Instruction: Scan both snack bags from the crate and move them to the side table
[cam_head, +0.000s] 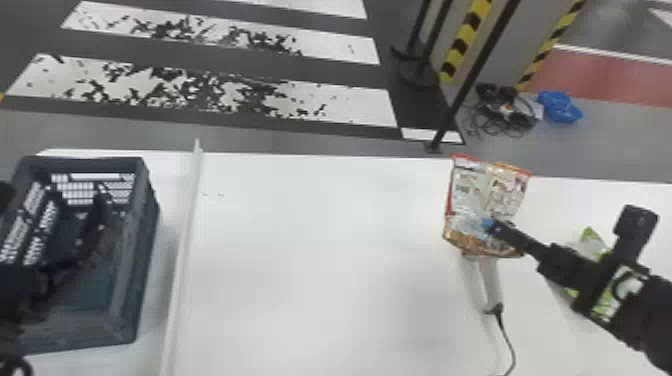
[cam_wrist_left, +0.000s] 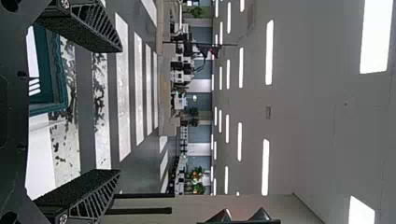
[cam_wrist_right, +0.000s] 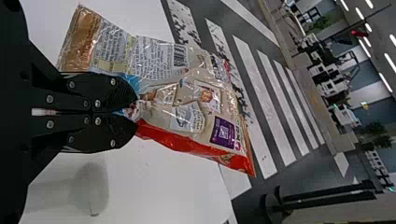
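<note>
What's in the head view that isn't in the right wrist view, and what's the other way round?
Head view: the crate, the green bag under the right arm, and a blue thing on the floor.

Right wrist view: a purple square on the held snack bag, and ceiling lights.

Both: that held bag, the right gripper shut on it, the white table and floor stripes.
</note>
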